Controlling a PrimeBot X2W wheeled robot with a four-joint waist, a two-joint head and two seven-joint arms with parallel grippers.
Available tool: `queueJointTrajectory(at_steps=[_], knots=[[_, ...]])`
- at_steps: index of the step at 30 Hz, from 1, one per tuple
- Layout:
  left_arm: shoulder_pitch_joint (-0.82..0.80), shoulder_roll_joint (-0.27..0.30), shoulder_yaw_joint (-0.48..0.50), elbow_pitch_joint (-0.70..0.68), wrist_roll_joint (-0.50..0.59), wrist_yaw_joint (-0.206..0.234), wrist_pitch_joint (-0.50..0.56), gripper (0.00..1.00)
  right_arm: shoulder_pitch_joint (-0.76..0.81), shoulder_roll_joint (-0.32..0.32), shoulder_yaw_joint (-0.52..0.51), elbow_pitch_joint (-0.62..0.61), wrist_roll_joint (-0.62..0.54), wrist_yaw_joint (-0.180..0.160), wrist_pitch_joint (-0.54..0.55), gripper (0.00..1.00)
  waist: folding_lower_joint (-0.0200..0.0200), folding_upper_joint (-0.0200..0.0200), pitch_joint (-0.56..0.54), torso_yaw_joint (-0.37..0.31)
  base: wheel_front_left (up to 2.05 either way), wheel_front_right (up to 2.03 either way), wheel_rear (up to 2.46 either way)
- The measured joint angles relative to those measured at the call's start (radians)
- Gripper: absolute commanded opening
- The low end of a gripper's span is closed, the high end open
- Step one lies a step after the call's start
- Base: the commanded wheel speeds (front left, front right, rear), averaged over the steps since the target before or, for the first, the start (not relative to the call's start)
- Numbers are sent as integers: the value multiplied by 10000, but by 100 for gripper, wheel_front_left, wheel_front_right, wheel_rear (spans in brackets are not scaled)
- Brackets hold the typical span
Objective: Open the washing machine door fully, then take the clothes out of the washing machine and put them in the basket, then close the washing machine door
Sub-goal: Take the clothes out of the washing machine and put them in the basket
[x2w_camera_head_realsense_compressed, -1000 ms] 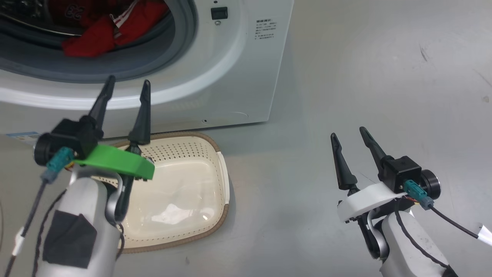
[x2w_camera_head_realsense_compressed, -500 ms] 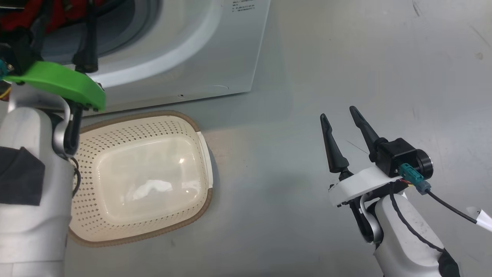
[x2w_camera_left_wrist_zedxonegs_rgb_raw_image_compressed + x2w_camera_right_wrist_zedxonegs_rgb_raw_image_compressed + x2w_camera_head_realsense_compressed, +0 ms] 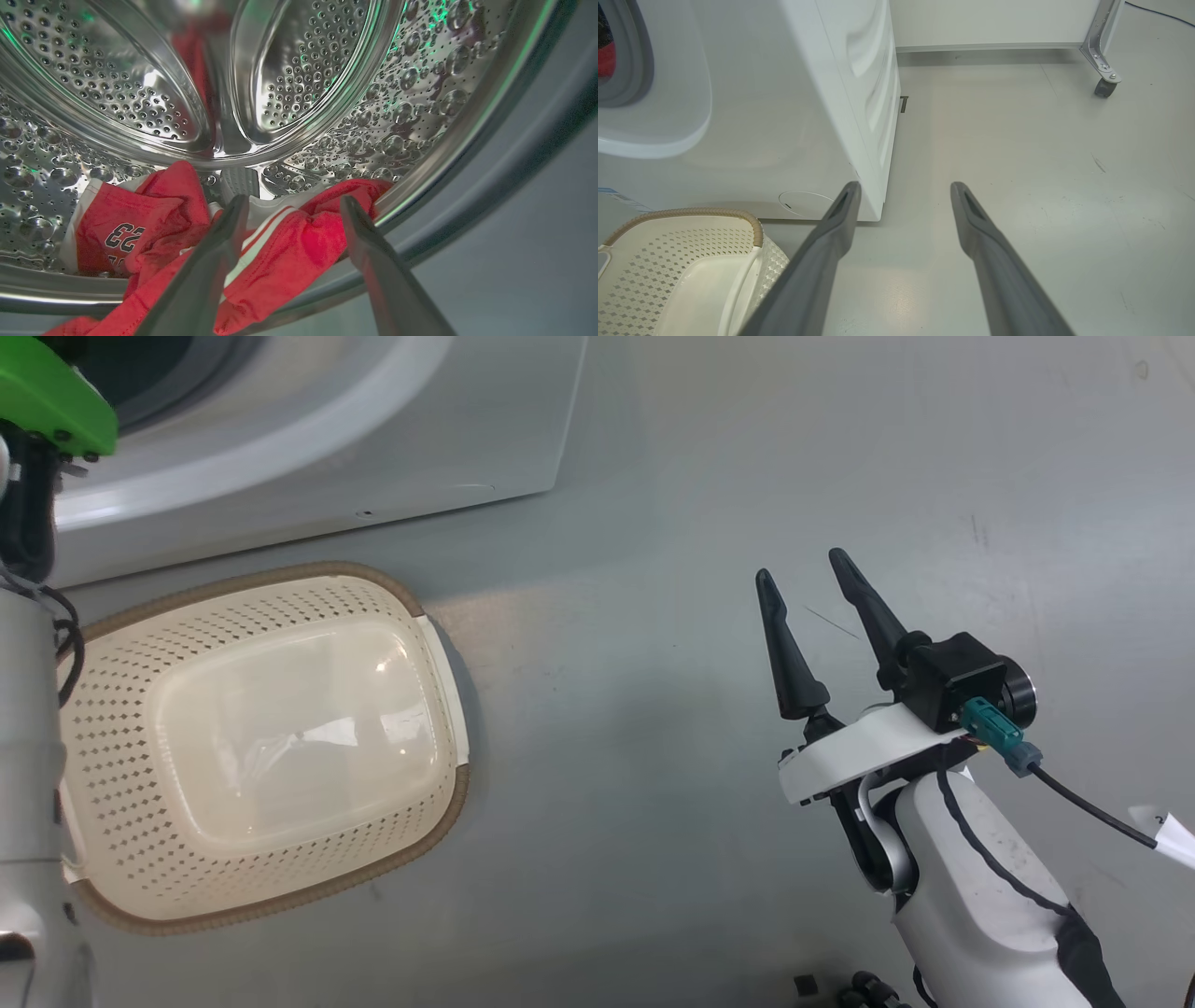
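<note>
Reaching into the steel drum (image 3: 420, 116) — the left gripper (image 3: 294, 200), above the basket (image 3: 280, 602) a second ago, now poises over the red jerseys (image 3: 280, 242), jaws apart — grab looks next.

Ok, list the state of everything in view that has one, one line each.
washing machine: mouth uncovered, steel drum exposed.
clothes: heaped at the front of the drum, not gripped.
basket: upright on the floor in front of the washing machine, empty.
left gripper: open, at the drum's mouth, pointing at the clothes.
right gripper: open, holding nothing, above the floor.
</note>
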Motion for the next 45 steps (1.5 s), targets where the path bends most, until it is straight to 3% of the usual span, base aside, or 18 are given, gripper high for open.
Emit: queueJointTrajectory(at_steps=[6,15,45], knots=[[-615,326,159,506,-249,-29,389,100,-177,2,142,-27,117,-6,0,100,-1,0,371,-314,0,0,0],[-1049,307,372,1482,-556,-29,828,100,-272,2,197,-13,146,-105,0,100,-1,0,697,-645,0,0,0],[-2502,506,612,3149,-560,518,1432,100,-281,8,366,-52,207,-276,0,100,-2,0,1273,-802,0,0,0]])
